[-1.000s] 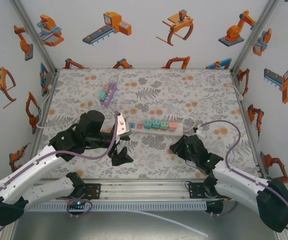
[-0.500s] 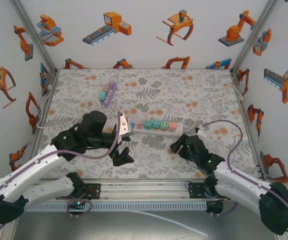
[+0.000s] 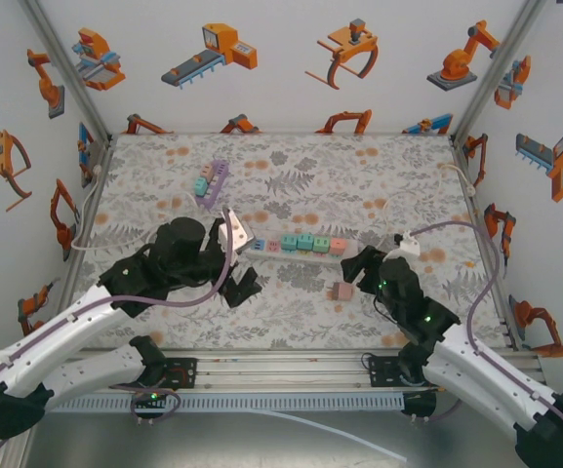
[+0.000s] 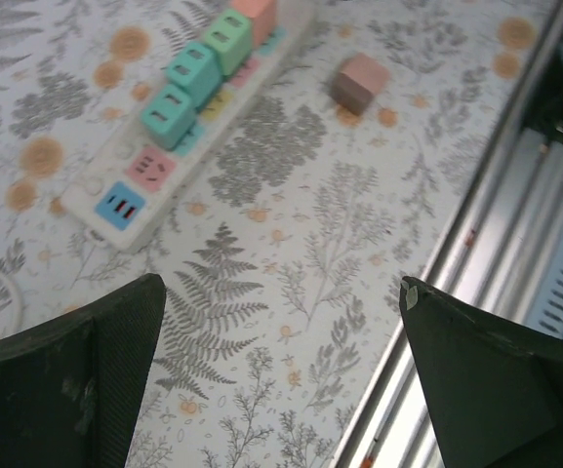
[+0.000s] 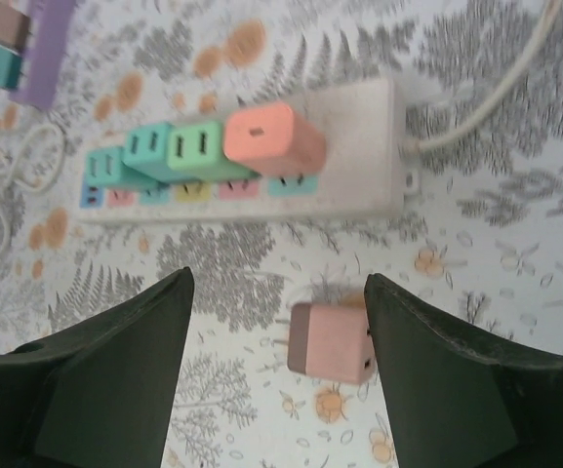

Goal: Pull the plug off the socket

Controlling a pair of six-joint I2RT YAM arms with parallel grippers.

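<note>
A pink plug (image 3: 341,291) lies loose on its side on the flowered table, prongs pointing left, just in front of the white power strip (image 3: 261,244). In the right wrist view the pink plug (image 5: 330,341) sits below and between my right gripper's (image 5: 279,280) spread fingers, slightly blurred and ungripped. The power strip (image 5: 359,112) still carries teal, green and salmon plugs (image 5: 271,136). My right gripper (image 3: 364,265) hovers open at the strip's right end. My left gripper (image 4: 279,288) is wide open and empty near the strip's (image 4: 91,185) left end, with the pink plug (image 4: 359,83) farther off.
A purple strip with small plugs (image 3: 211,180) lies at the back left. The power strip's white cable (image 3: 388,210) runs off to the right wall. An aluminium rail (image 4: 515,224) borders the table's near edge. Patterned walls enclose three sides.
My right gripper has opened and drawn up and to the right; the pink plug now lies free on the table. The left gripper has shifted slightly toward the back, still open.
</note>
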